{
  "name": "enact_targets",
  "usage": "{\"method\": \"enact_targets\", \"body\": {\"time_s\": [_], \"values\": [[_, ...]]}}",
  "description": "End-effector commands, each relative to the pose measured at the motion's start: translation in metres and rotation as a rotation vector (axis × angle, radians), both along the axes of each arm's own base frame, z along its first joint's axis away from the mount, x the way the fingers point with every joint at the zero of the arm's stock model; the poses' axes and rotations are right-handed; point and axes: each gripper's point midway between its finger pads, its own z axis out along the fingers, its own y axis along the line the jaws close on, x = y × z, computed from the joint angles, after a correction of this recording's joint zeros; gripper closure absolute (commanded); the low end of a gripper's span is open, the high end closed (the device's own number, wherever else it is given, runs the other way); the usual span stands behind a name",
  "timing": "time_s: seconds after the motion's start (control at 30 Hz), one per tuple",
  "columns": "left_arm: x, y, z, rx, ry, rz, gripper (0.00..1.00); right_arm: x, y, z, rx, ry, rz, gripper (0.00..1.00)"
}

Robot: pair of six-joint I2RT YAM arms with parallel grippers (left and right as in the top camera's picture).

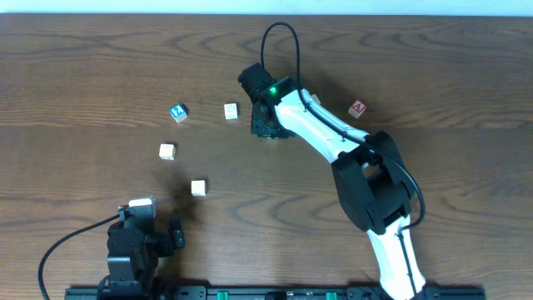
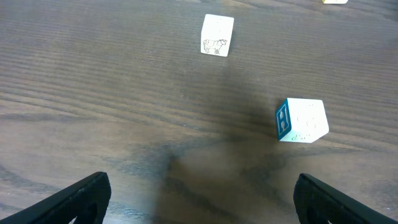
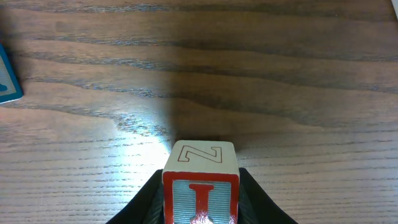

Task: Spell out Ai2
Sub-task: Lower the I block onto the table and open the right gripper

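Right tool (image 3: 200, 210) opening around I cube (image 3: 200, 186), mid-counter, far side: red "I" on near face, outlined "Z" on top. Left tool (image 2: 202, 200) open, near left. A cube (image 1: 357, 109) far right, apart. Blue cube (image 1: 178, 112) far left, glyph unreadable. Cow-print cube (image 2: 217, 35) ahead of left tool. Dark wood counter (image 1: 83, 67).

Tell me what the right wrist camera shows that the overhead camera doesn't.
Only the right wrist view: the red I cube between the right gripper's fingers, with an outlined Z on its top. Only overhead: the red A cube, two pale cubes and the left arm. Both: the right gripper and the dark wooden table.
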Motion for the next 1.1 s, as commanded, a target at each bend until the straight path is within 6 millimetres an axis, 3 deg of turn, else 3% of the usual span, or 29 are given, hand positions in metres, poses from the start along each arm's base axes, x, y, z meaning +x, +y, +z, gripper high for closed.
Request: {"method": "enact_targets", "body": {"time_s": [0.0,0.37,0.8,1.07], "values": [[-0.0061,0.0009,-0.0145,0.009,0.049,0.0,0.05,0.0043,0.0022,0.001,-0.015,-0.02,0.014,0.7],[-0.0061,0.0009,-0.0145,0.008,0.049,0.0,0.05,0.0031,0.0015,0.0007,-0.018,-0.015,0.014,0.6],[-0.0061,0.0009,-0.0145,0.008,0.049,0.0,0.05,0.0043,-0.0006,0.0009,-0.027,-0.021,0.011,0.6],[-0.0061,0.0009,-0.0145,0.008,0.049,0.0,0.04,0.0077,-0.0025,0.0013,-0.023,-0.027,0.003,0.43]]}}
